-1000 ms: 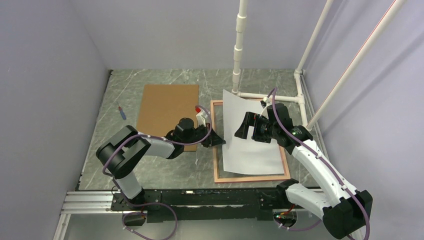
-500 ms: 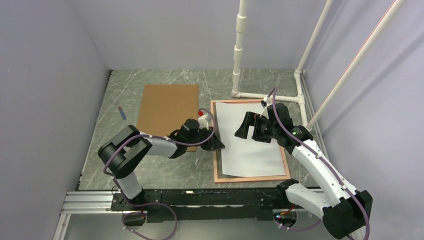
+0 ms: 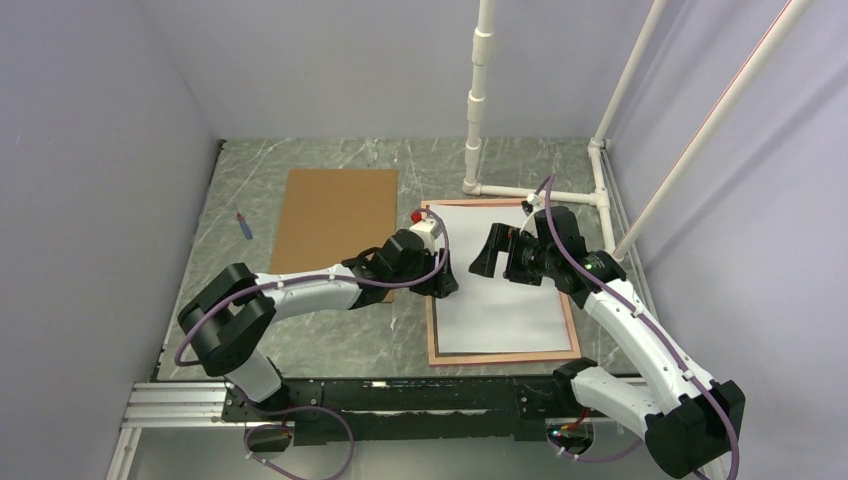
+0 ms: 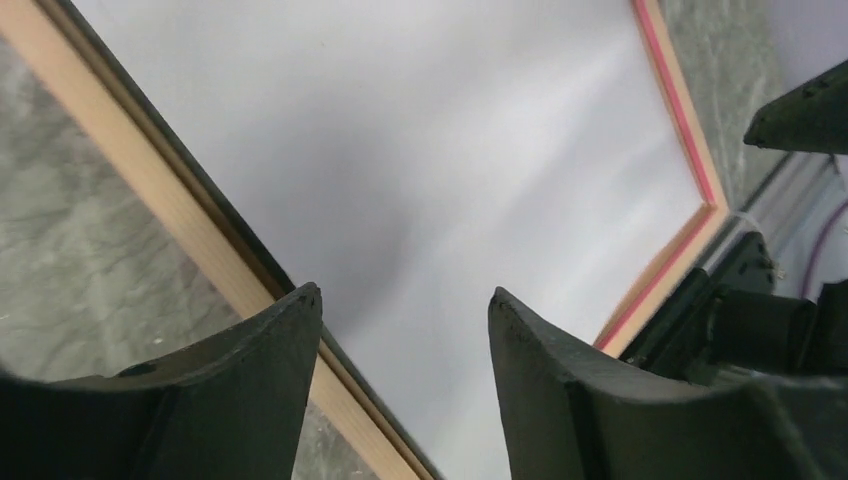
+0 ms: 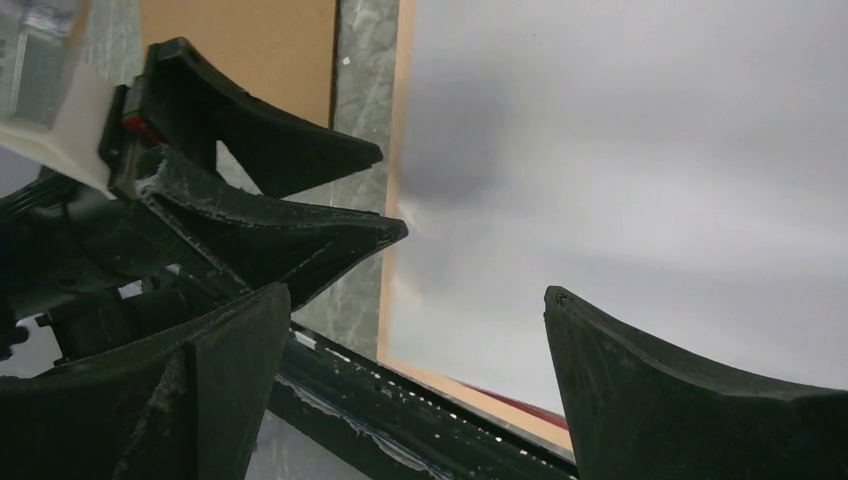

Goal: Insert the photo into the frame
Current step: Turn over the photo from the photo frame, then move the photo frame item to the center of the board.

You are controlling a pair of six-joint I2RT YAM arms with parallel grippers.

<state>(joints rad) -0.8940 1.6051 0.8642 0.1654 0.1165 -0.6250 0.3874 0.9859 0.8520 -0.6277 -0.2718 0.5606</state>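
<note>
Now the photo lies white side up inside the frame, beneath both grippers. The left gripper, fingers parted and empty, is over the frame's left rail. Just beside it, the right gripper, spread wide, holds nothing above the photo.

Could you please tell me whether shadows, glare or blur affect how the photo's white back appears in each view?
Top external: sharp, evenly lit, no glare on the photo. Left wrist: only soft grey gradients across it, the frame edges clear. Right wrist: a diffuse shadow darkens it near the frame rail, beside the left end effector.
</note>
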